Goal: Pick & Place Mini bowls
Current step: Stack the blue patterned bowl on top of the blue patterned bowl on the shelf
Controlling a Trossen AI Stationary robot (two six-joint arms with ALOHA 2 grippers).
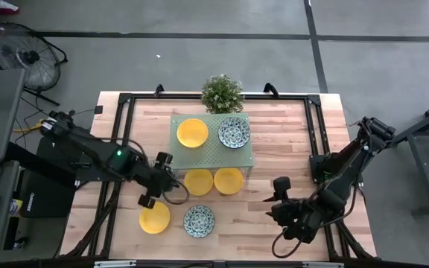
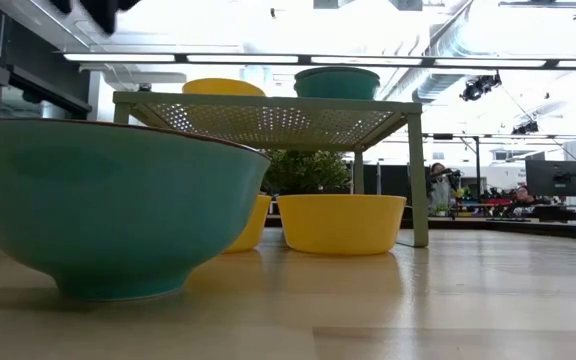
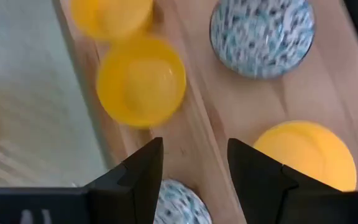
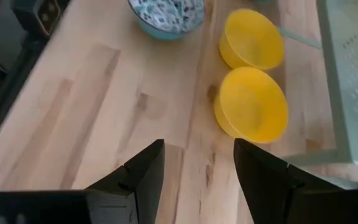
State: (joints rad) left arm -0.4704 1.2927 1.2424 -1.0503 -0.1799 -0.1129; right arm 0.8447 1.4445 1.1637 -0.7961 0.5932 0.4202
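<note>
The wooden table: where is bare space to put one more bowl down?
Bare wood lies between the pale green perforated rack and the right gripper, and left of the rack up to the black frame rail. The front middle is crowded: two yellow bowls at the rack's edge, another yellow bowl, a patterned bowl, the left gripper.

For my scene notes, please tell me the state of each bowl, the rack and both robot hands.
Pale green perforated metal rack: upright.
Plain yellow bowl and blue-patterned white bowl: upright on the rack.
Two yellow bowls: under the rack.
Yellow bowl, patterned bowl: on the table.
Left hand: open, empty.
Right hand: open, empty.
</note>
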